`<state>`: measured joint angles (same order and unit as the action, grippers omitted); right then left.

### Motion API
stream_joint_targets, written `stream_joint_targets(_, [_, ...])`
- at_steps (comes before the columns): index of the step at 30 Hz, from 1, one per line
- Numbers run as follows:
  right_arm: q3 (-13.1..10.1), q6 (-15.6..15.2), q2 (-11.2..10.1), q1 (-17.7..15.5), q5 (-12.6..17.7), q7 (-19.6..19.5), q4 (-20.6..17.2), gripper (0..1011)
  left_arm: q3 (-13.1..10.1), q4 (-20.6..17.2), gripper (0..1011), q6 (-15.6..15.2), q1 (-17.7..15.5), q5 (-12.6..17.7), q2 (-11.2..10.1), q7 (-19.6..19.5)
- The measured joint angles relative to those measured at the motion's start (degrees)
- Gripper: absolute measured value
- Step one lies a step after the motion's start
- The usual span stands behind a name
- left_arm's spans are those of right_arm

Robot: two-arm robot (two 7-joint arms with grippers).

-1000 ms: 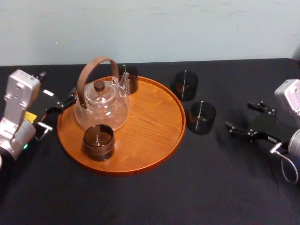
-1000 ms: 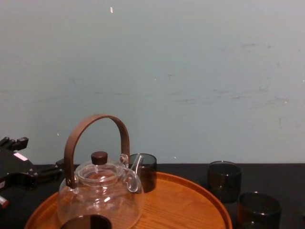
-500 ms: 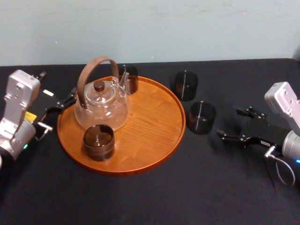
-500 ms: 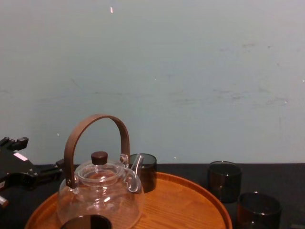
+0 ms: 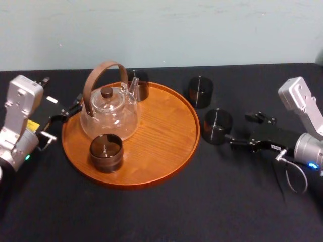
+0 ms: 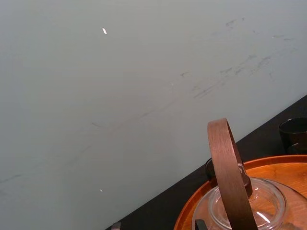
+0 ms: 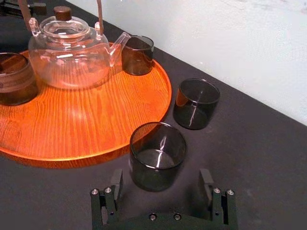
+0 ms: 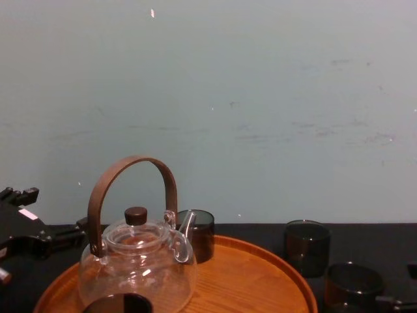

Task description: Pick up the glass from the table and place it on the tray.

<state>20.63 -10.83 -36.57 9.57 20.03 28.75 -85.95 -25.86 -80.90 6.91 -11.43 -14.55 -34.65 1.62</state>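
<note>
Here the right tool (image 7: 160,181), wide open and empty, is still short of the glass (image 7: 157,153), upright on the bench (image 5: 202,212) just right of the tray (image 5: 171,151); the left tool (image 5: 68,110) sits at the tray's left.

1. The tray (image 5: 161,136) lies on the table (image 5: 151,217), left of centre.
2. On it, the teapot (image 5: 108,116) stands at the left, with the front glass (image 5: 106,153) before it and the back glass (image 5: 139,84) behind.
3. Right of the tray, the nearer table glass (image 5: 217,126) stands before the farther table glass (image 5: 200,91).
</note>
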Motion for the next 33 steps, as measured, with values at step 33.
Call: stream_joint_targets(33, [3.3, -1.9, 4.5, 6.8, 0.8, 1.7, 8.0, 1002, 0.0, 0.0, 1001, 0.0, 0.0, 0.0, 0.0, 0.0])
